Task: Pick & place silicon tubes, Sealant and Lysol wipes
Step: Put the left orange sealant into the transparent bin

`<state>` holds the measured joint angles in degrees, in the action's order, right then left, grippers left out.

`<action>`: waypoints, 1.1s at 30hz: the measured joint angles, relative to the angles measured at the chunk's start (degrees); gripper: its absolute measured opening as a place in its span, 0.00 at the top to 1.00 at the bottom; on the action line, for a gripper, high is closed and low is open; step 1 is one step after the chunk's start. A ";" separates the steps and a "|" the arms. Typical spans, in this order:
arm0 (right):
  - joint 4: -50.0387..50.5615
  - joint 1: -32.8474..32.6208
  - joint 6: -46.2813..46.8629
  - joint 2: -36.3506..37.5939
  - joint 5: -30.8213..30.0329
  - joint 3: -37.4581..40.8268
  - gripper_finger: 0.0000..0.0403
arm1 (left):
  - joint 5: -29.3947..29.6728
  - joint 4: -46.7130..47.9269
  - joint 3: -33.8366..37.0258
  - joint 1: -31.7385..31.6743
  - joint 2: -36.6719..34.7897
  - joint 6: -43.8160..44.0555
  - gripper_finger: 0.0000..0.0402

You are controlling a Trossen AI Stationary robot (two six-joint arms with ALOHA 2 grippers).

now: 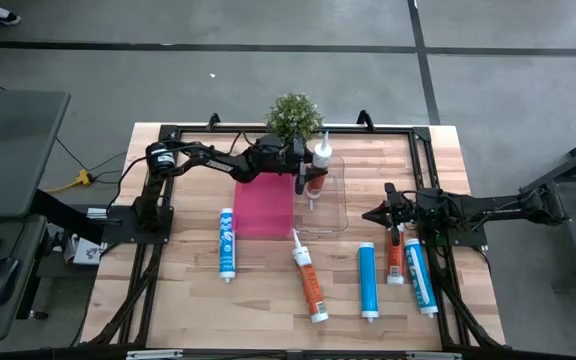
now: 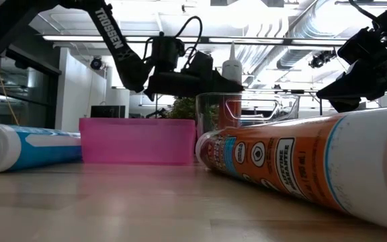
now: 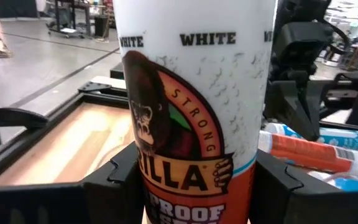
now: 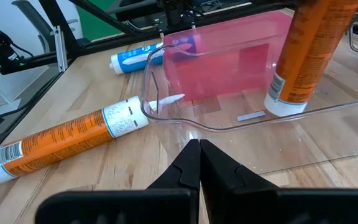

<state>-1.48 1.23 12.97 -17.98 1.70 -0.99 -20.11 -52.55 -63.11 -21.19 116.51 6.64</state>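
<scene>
Bright, even light falls from long ceiling strips overhead, plain in the low view. The pale wooden surface (image 1: 268,290) is evenly lit, with only faint, soft shadows under the tubes. In the low view the big orange-and-white sealant tube (image 2: 301,168) lies close to the lens and blurs softly. The clear plastic bin (image 4: 260,124), just ahead of the right claw (image 4: 199,163), catches thin white glints along its rim. Beyond the left claw (image 3: 197,180), the room is hazy.

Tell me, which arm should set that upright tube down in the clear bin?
The left. Its gripper already holds the tube upright over the clear bin, while the right gripper is shut, empty, beside the bin.
</scene>
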 joint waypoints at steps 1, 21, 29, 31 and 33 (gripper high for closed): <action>0.00 0.02 0.00 0.00 0.00 0.00 1.00 | 0.75 -0.07 0.00 -0.02 0.00 -0.02 0.54; 0.00 0.02 0.00 0.00 0.02 0.00 1.00 | 6.33 -0.27 -0.11 1.49 -0.22 -3.55 0.27; 0.00 0.00 0.00 0.00 0.02 0.00 1.00 | 6.13 -0.42 -0.11 1.81 -0.20 -3.85 0.28; 0.00 0.00 0.00 0.00 0.02 0.00 1.00 | 6.20 -0.51 -0.11 1.81 -0.20 -3.85 0.28; 0.00 0.00 0.00 0.00 0.02 0.00 1.00 | 6.21 -0.94 -0.09 1.81 -0.17 -3.85 0.28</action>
<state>-1.48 1.23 12.97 -17.98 1.72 -0.99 -13.90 -53.49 -63.20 -19.38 116.33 2.79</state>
